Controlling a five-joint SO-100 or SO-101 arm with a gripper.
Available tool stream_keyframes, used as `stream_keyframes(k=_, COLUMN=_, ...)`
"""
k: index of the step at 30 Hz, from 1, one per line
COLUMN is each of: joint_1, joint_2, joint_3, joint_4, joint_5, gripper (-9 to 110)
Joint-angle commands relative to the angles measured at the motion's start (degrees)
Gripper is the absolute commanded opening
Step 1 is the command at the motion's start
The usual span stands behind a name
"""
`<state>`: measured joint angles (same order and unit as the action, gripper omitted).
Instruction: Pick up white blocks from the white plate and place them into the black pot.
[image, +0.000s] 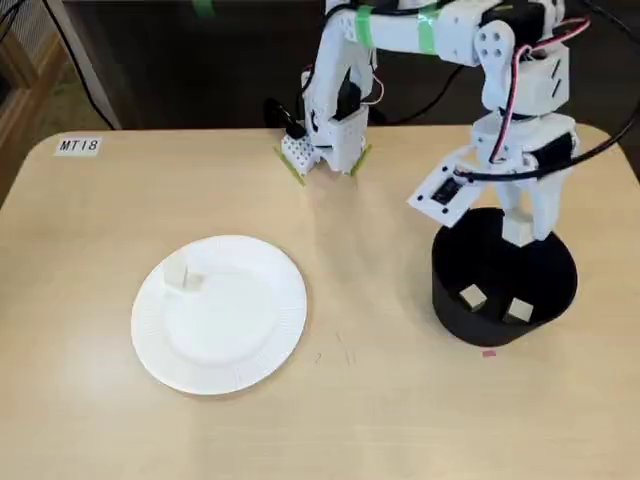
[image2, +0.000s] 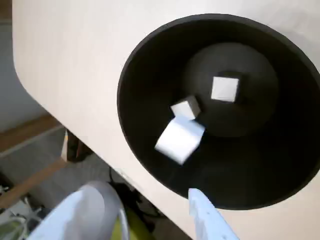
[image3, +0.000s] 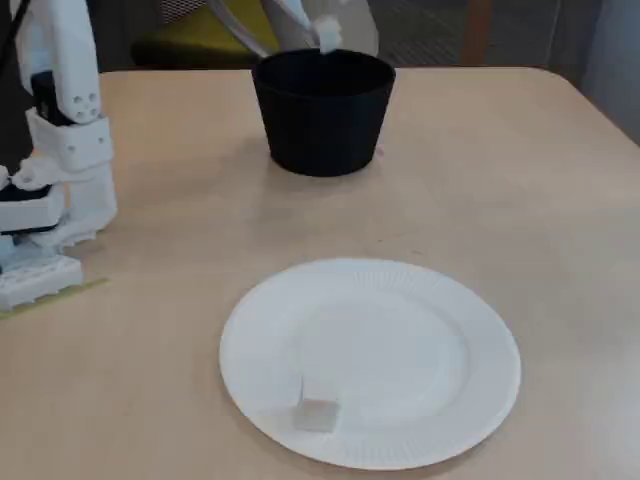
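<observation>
The black pot (image: 452, 300) stands at the right in a fixed view, and it also shows in the wrist view (image2: 145, 80) and at the back in a fixed view (image3: 320, 120). Two white blocks (image: 471, 296) (image: 519, 310) lie on its floor, also seen in the wrist view (image2: 225, 88) (image2: 186, 107). My gripper (image: 525, 222) hangs over the pot with its fingers apart (image2: 150, 192). A third white block (image2: 180, 139), blurred, is in the air just beyond the fingertips, over the pot's mouth (image: 517, 232) (image3: 328, 35). One white block (image: 178, 275) (image3: 318, 413) lies on the white plate (image: 240, 340) (image3: 420, 350).
The arm's base (image: 325, 150) (image3: 50, 230) is clamped at the table's far edge. A label reading MT18 (image: 78, 146) sits at the far left corner. A small red mark (image: 488, 352) lies in front of the pot. The wrist view shows the table's edge close beside the pot.
</observation>
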<state>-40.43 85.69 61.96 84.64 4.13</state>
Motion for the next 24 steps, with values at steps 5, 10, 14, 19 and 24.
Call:
stream_keyframes(k=5, joint_1=1.76, joint_2=0.70, joint_3=-0.79, joint_4=0.18, joint_5=-1.76, gripper=42)
stream_keyframes(k=10, joint_1=8.96, joint_2=6.06, joint_3=-1.76, joint_4=1.76, joint_5=-10.20, gripper=-2)
stream_keyframes(k=14, joint_1=21.88, joint_2=8.79, joint_3=-1.49, joint_4=8.53, joint_5=-16.79, gripper=-2)
stream_keyframes(k=19, joint_1=46.67, joint_2=10.46, joint_3=10.72, joint_4=10.46, joint_5=-25.84, gripper=-2)
stream_keyframes(k=24, joint_1=66.53, joint_2=3.96, joint_3=13.45, joint_4=10.02, joint_5=-35.42, gripper=-2)
